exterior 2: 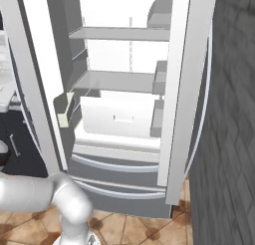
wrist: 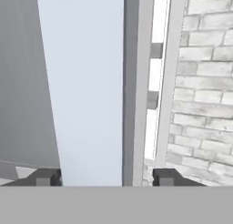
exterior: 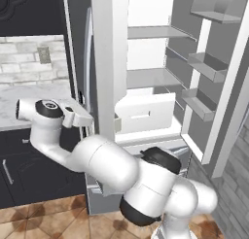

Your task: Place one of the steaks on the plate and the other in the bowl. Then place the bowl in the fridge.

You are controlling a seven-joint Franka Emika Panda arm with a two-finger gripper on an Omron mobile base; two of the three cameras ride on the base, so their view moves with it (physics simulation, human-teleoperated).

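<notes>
Fridge (exterior: 146, 77) stands with both doors swung wide, white shelves and a lower drawer showing inside. Left fridge door (exterior: 104, 63) sits edge-on beside the counter (exterior: 29, 104). Gripper (wrist: 107, 177) is at that door's edge, jaws released, fingertips (wrist: 43, 177) spread on either side of the door handle, gripping nothing.

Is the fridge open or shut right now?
Open: both fridge doors stand swung wide, baring white shelves inside.
</notes>
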